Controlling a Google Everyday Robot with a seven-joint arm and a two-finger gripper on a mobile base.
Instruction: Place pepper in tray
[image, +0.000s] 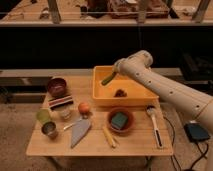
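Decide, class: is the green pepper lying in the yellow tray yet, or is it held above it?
Held above. The pepper hangs tilted at the gripper over the tray, not resting on its floor.

The gripper (114, 74) sat above the tray's (100, 95) left part, but its fingers were hidden behind the white arm's (165, 87) wrist, so its grip on the pepper (108, 78) could not be made out. The pepper's upper end vanished under that wrist. The arm ran off the right edge, its base unseen. A small dark thing (120, 92) inside the tray was too blurred to name. Items on the shelf (100, 22) behind were cut off by the top edge.
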